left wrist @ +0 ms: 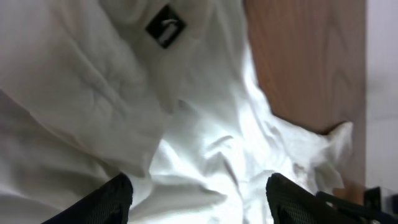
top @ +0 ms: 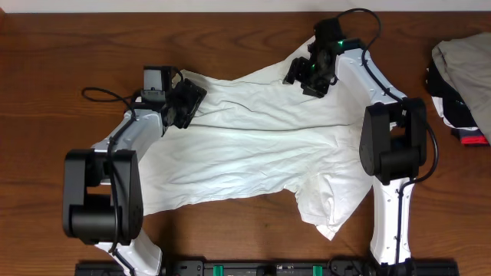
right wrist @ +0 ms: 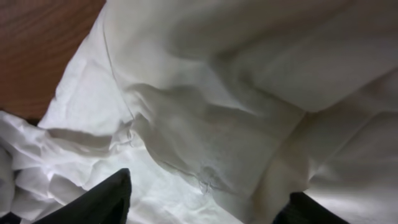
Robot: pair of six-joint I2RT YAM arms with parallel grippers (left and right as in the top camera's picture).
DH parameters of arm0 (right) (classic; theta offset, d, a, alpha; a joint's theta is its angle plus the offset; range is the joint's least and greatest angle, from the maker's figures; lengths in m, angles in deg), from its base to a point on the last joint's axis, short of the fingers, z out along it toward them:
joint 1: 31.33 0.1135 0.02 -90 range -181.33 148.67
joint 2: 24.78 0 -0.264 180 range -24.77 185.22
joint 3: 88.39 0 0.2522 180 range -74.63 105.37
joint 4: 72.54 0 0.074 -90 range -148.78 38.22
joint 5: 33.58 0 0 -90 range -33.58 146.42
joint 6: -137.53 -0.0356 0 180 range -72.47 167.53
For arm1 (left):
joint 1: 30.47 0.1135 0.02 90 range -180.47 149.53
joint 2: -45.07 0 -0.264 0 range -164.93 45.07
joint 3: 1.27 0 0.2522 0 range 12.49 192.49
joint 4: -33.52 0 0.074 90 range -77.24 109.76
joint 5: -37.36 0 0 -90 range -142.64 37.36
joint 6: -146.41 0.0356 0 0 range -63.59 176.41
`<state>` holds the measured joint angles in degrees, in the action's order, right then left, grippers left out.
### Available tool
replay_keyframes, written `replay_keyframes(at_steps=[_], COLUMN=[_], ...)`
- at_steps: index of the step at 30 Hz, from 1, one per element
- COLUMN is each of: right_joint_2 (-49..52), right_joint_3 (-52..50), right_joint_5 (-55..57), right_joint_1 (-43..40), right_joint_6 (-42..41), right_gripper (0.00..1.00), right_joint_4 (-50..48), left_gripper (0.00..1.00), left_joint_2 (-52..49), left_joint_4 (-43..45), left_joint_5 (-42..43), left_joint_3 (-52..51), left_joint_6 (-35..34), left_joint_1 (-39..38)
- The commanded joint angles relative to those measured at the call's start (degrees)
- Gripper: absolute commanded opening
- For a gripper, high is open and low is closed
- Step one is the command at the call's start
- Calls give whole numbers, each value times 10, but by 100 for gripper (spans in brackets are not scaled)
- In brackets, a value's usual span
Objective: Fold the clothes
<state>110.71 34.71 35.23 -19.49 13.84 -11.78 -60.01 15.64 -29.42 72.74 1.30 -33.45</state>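
Overhead, you see the white T-shirt lying wrinkled across the middle of the wooden table, between your two arms. Your left gripper sits at its far left edge, your right gripper at its far right corner. Both wrist views show jaws spread wide over bunched cloth. A heap of garments lies well apart, at the right.
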Motion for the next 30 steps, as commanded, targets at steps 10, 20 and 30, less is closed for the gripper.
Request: replay_keyframes(at_steps=[10,20,30], right_joint_2=[1,1,1], right_joint_3=[4,4,4], right_joint_5=[19,31,42], right_joint_1=[5,3,-14], right_joint_6=[-129,-197,-197], right_gripper=[65,56,30], right_joint_4=[-2,-2,6], left_gripper=[71,72,72], left_joint_2=[12,12,12], left_joint_4=[-14,-14,-21], left_joint_5=[4,4,3], left_joint_3=[13,13,13], left_joint_6=[12,13,13], left_joint_1=[6,6,6])
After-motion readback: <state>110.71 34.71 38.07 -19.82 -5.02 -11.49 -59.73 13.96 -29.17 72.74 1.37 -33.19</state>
